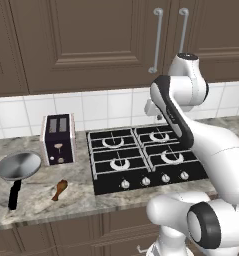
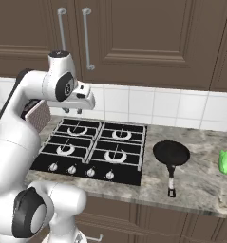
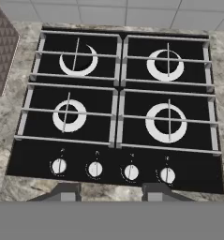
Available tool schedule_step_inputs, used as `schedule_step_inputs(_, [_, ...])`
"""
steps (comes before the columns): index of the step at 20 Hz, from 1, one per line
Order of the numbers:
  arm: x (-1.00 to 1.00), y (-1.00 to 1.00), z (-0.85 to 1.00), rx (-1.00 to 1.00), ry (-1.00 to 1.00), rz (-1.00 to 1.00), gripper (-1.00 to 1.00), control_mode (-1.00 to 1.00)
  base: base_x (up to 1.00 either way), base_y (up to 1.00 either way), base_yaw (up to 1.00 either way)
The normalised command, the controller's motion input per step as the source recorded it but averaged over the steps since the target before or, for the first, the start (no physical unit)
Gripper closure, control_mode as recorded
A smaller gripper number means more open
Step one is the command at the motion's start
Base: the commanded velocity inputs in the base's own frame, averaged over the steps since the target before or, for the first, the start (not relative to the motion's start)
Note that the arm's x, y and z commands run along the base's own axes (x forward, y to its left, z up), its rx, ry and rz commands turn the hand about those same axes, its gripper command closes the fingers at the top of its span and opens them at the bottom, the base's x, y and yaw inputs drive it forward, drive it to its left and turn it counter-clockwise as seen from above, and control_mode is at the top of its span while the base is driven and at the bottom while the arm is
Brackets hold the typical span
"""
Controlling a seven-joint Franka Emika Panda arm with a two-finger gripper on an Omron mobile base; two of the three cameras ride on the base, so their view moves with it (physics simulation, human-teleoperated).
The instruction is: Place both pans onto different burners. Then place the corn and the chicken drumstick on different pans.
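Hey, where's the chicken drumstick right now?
In the left base view, the chicken drumstick lies on the counter left of the hob, in front of the toaster and just right of the silvery pan.

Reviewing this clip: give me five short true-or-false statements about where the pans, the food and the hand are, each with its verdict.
1. Both pans sit on burners. False: the silvery pan lies on the counter left of the toaster, the black pan on the counter right of the hob.
2. The chicken drumstick lies on the counter near the silvery pan. True.
3. The hand hangs above the hob, holding nothing. True.
4. The green corn lies in the black pan. False: it is on the counter, further right.
5. All four burners are bare. True.
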Motion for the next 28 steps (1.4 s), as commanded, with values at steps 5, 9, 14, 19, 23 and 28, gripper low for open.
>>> schedule_step_inputs(5, [-0.15,0.00,-0.01,0.00,0.00,0.00,-1.00,-1.00,0.00,0.00,0.00])
schedule_step_inputs(9, [-0.41,0.00,-0.05,0.00,0.00,0.00,-1.00,-1.00,0.00,0.00,0.00])
schedule_step_inputs(14, [-0.48,0.02,-0.24,0.00,0.00,0.00,-1.00,-1.00,0.00,0.00,0.00])
schedule_step_inputs(19, [-0.46,0.02,-0.29,-0.05,-0.05,0.00,-1.00,-1.00,0.00,0.00,0.00])
schedule_step_inputs(23, [-0.37,0.10,-0.25,-0.01,-0.03,0.00,-1.00,-1.00,0.00,0.00,0.00])
schedule_step_inputs(28, [-0.12,0.28,-0.26,0.02,0.00,-0.02,-1.00,-1.00,0.00,0.00,0.00])
